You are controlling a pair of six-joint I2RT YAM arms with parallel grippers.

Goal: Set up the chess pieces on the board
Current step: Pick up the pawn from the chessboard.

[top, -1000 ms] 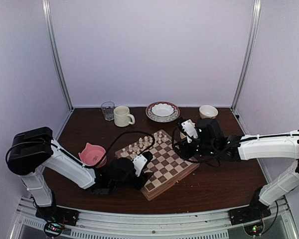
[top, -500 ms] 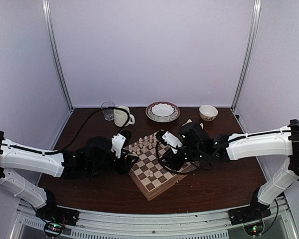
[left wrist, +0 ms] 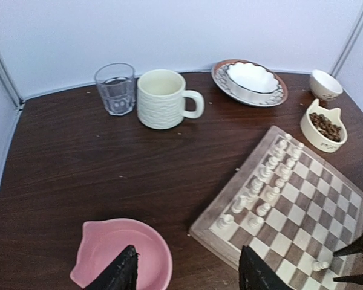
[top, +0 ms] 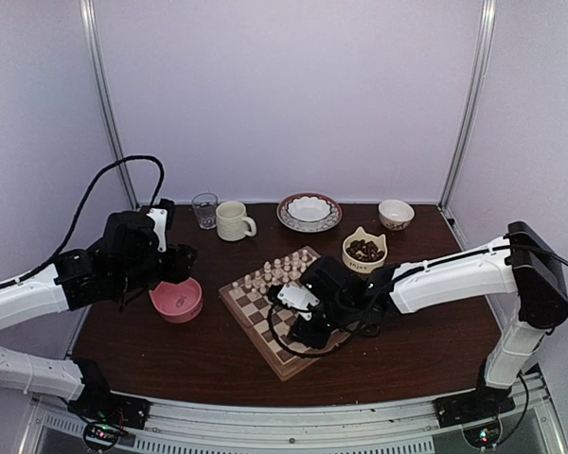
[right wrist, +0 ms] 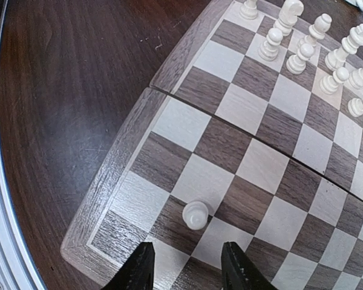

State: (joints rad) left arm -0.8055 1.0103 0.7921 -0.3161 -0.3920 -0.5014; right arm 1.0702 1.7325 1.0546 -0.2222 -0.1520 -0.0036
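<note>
Hovering with right pincer (right wrist: 187,254) part open, empty, just to the right of upright small cream wooden pawn (right wrist: 195,214) on checkered wooden board (right wrist: 109,181); left pincer (left wrist: 187,251) well apart.

Dark brown wooden table (left wrist: 66,163). Along its far edge, from left to right: a clear drinking glass (left wrist: 115,87); just beside it, a cream ribbed mug (left wrist: 163,98), upright, handle turned to the right; then a round plate (left wrist: 225,81) with a brown patterned rim, bearing a white scalloped bowl (left wrist: 251,78); then a small cream bowl (left wrist: 325,84) toward the far right corner. Nearer in from that corner, a cream bowl with two cat-like ears (left wrist: 322,138), filled with dark brown lumps, perhaps small carved pieces, too small to tell. On the left side of the table, well apart from the rest, a pink bowl (left wrist: 145,241) of the same eared shape.
</note>
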